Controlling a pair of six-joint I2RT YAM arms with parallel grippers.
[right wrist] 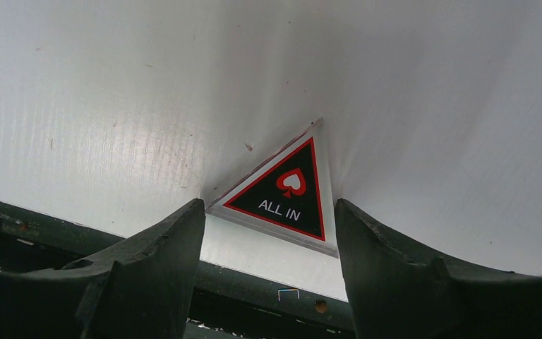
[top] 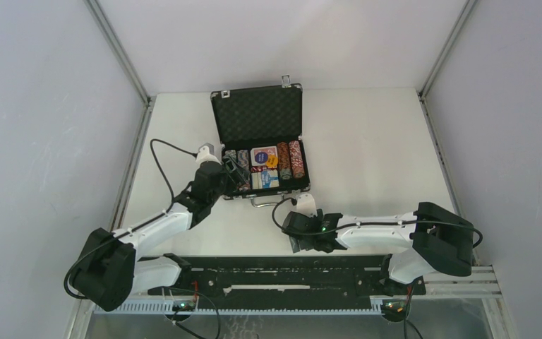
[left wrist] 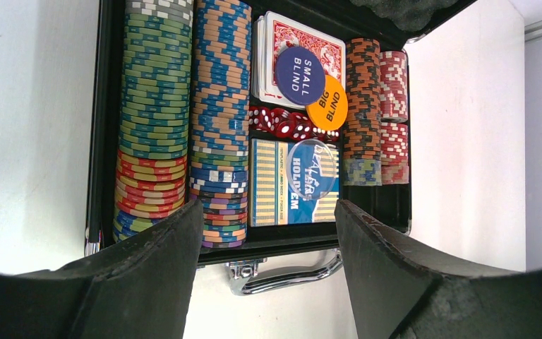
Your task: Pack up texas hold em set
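Note:
The texas hold em set's black briefcase lies open at the table's middle back, lid raised. Inside are chip stacks, a red deck, a blue deck box, red dice and SMALL BLIND and BIG BLIND tokens. My left gripper is open and empty, over the case's front-left edge above its silver handle. A triangular ALL IN token lies flat near the table's front edge. My right gripper is open around the token.
A black rail runs along the table's near edge, just in front of the right gripper. White enclosure walls stand on the left, right and back. A black cable loops off the left arm.

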